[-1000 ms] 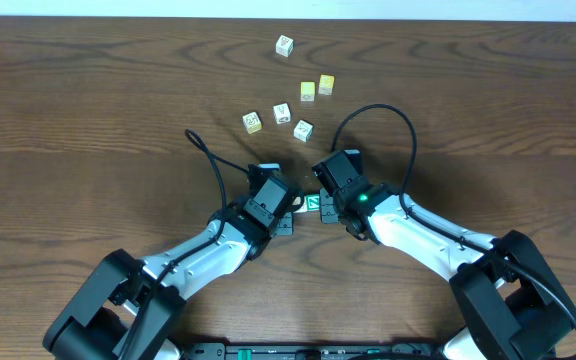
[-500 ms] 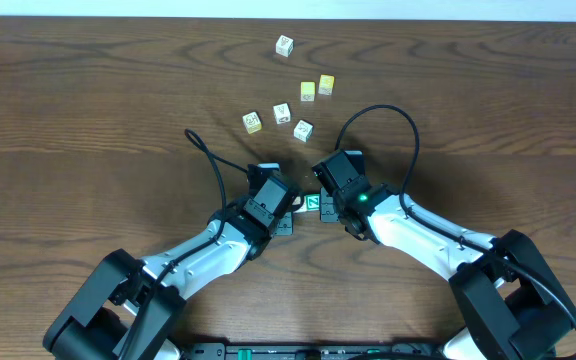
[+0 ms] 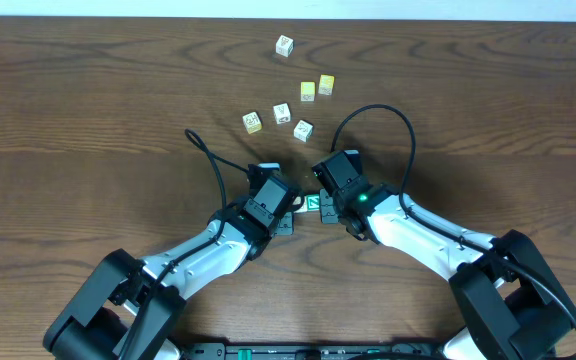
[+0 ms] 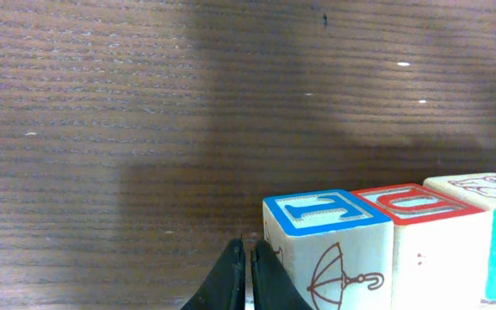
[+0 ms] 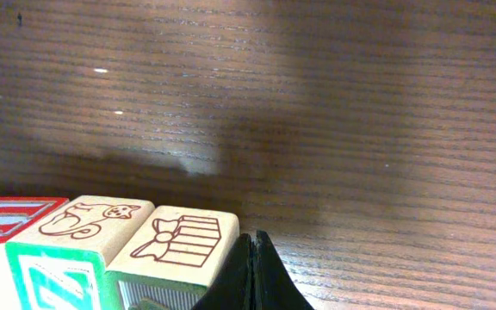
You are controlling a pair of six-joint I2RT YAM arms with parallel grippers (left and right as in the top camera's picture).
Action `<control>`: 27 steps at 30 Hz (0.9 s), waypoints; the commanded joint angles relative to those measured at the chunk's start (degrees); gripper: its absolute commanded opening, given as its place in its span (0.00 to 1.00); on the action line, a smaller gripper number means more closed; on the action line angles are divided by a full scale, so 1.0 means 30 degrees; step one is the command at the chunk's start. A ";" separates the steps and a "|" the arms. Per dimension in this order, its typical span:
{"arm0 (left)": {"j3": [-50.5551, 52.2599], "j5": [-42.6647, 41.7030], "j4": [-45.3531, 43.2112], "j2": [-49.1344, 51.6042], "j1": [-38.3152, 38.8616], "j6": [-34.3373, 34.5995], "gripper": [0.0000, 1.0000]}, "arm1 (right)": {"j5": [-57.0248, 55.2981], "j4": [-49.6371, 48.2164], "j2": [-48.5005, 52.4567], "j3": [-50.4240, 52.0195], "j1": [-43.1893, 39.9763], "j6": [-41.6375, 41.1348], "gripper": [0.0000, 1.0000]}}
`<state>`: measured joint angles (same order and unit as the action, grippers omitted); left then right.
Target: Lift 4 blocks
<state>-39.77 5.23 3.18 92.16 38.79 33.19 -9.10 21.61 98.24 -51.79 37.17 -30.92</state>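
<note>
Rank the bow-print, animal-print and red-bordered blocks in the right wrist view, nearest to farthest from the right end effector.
1. Bow-print block: at the right end of the row, right beside the shut right end effector.
2. Animal-print block: next along to the left.
3. Red-bordered block: farthest, near the view's left edge.

overhead: top-down, far | wrists: low, close, opposed | shared: block row point(image 4: 403, 237)

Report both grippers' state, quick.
Left gripper: closed, empty, beside the blue-edged block.
Right gripper: closed, empty, beside the gift-print block.
</note>
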 commanded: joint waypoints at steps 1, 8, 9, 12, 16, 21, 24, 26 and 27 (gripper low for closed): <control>-0.1246 -0.4371 -0.1246 -0.0182 0.1078 -0.0168 0.07 | 0.4626 -0.0721 0.0117 -0.0911 0.1610 0.0131 0.01; -0.1246 -0.4371 -0.1239 -0.0182 0.1078 -0.0168 0.07 | 0.4160 -0.0692 0.0124 -0.0911 0.1610 0.0911 0.01; -0.1246 -0.4371 -0.1239 -0.0182 0.1078 -0.0168 0.08 | 0.4058 -0.0692 0.0124 -0.0911 0.1603 0.0911 0.01; -0.1246 -0.4371 -0.1239 -0.0182 0.1078 -0.0168 0.07 | 0.3650 -0.0707 0.0124 -0.0911 0.1596 0.0918 0.01; -0.1246 -0.4371 -0.1246 -0.0182 0.1078 -0.0168 0.07 | 0.3621 -0.0772 0.0124 -0.0911 0.1617 0.0911 0.01; -0.1246 -0.4371 -0.1239 -0.0182 0.1078 -0.0168 0.07 | 0.3636 -0.0984 0.0124 -0.0911 0.1632 0.0903 0.01; -0.1246 -0.4371 -0.1239 -0.0182 0.1078 -0.0168 0.07 | 0.3694 -0.1005 0.0262 -0.0911 0.1639 0.0896 0.01; -0.1246 -0.4371 -0.1239 -0.0182 0.1078 -0.0168 0.08 | 0.3723 -0.1035 0.0612 -0.0911 0.1647 0.0736 0.01; -0.1246 -0.4371 -0.1239 -0.0182 0.1078 -0.0168 0.07 | 0.3861 -0.1093 0.0794 -0.0911 0.1647 0.0743 0.01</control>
<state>-39.77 3.81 2.83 92.16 38.79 33.23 -11.25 21.23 98.76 -51.79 37.21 -28.40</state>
